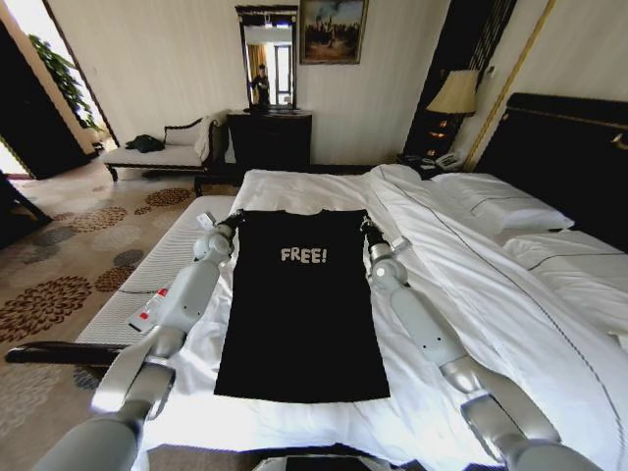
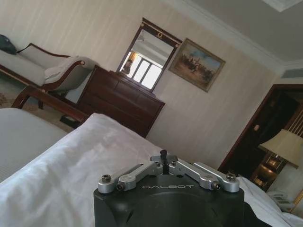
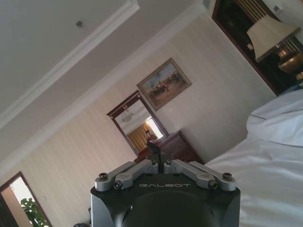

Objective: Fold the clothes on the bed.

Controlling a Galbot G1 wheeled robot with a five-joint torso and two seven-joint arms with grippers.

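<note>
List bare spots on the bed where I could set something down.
Free: the white sheet between the T-shirt and the pillows, and the strip of the bed beyond the collar. Crowded: the shirt's top corners, with the left gripper and right gripper there, and both arms flanking its sides.

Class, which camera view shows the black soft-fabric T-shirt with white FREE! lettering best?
The head view: the black soft-fabric T-shirt is held up by its top corners there, whole, lettering readable. Both wrist views look over white bedding toward the wall, with no shirt visible.
</note>
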